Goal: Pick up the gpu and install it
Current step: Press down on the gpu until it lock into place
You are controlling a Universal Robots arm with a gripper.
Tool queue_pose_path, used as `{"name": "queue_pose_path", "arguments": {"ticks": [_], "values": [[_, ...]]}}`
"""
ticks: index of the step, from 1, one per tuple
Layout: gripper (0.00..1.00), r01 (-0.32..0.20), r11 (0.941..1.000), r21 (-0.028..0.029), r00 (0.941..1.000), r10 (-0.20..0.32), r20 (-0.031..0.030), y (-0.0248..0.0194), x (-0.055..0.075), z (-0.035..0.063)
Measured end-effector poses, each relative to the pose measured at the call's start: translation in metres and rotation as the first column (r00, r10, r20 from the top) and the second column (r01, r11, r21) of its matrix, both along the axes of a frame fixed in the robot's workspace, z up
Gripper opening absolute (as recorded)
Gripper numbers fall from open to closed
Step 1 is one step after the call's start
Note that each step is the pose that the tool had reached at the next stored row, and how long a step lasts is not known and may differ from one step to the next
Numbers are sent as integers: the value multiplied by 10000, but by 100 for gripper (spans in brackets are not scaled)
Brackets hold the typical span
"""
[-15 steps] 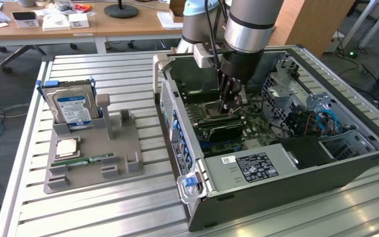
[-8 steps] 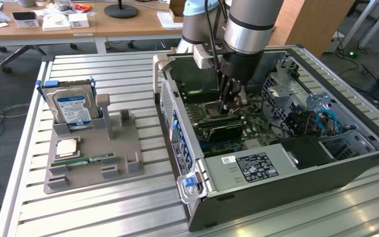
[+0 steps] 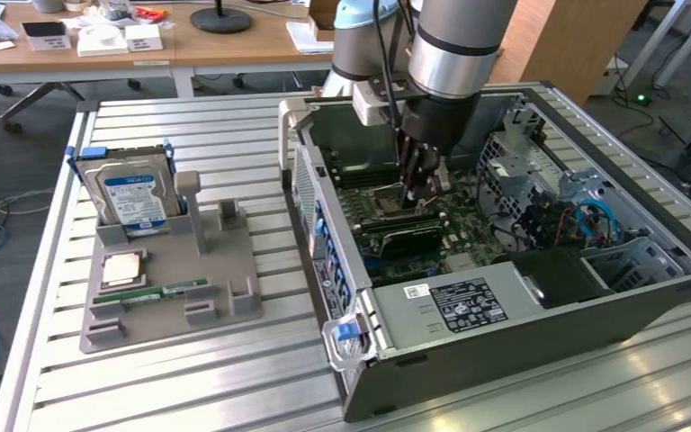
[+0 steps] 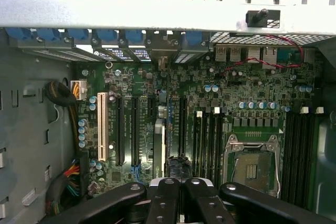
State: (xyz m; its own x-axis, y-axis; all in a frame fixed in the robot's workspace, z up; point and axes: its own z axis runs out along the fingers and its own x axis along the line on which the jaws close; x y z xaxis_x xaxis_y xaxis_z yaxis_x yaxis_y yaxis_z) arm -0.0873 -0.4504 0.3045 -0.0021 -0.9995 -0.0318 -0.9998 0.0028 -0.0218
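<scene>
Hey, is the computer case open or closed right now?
Open. The computer case has no side panel on top, so the motherboard inside shows, and the gripper reaches down into it.

Gripper [image 3: 424, 193]: fingers together, low inside open computer case [image 3: 633, 306], over motherboard [image 3: 466, 229].
GPU [image 3: 408, 238]: just beneath gripper, standing in motherboard.
Hard drive [image 3: 130, 200]: well away from gripper, upright in grey holder [image 3: 231, 292].

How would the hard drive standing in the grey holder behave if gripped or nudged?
The hard drive looks like a boxy metal-cased block, so probably rigid and heavy for its size. It stands on edge, yet posts of the grey holder flank it, so a nudge likely won't tip it.
</scene>
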Motion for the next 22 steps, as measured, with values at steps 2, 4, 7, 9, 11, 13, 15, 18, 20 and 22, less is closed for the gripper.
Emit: {"name": "queue_pose_path", "arguments": {"ticks": [2,4,7,9,11,13,15,18,20,22], "values": [[11,0,10000,3,10000,0,2,0,0,-4],[11,0,10000,2,10000,0,1,0,0,-12],[11,0,10000,0,10000,0,1,0,0,-15],[11,2,10000,2,10000,-2,1,0,1,-15],[11,0,10000,2,10000,0,1,0,7,-16],[11,2,10000,0,10000,-2,0,0,11,-15],[11,1,10000,1,10000,-1,0,0,11,-15],[11,-2,10000,1,10000,2,0,0,17,-15],[11,0,10000,0,10000,0,0,0,20,-15],[11,0,10000,1,10000,0,0,0,22,-15]]}}
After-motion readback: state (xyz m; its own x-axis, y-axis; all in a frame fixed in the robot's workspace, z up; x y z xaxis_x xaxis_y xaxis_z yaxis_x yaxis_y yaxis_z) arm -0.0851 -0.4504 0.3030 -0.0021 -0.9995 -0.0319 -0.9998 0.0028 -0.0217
